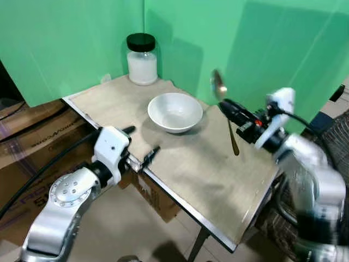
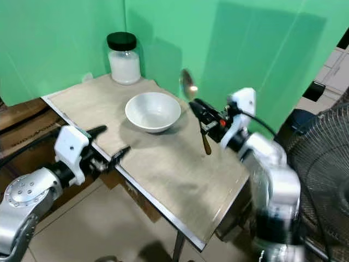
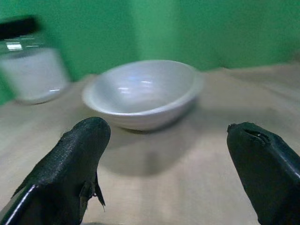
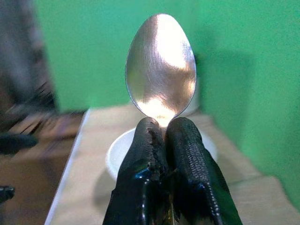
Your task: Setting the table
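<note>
Glossy ceramic bowl [image 1: 175, 112], brushed metal spoon [image 4: 161, 65]

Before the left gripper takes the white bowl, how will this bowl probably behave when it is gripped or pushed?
The white bowl looks glazed and glossy, so the fingers may slip on its rim. It seems ceramic, probably rigid and breakable if dropped. Its base appears narrower than its wide rim, so a push on the table near the rim might tilt it; lower down it would likely slide.

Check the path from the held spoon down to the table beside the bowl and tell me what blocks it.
Nothing visible blocks it. The right gripper holds the spoon upright in the air, to the right of the white bowl. The table below it is bare. The jar stands far back, and the left gripper sits at the near edge.
</note>
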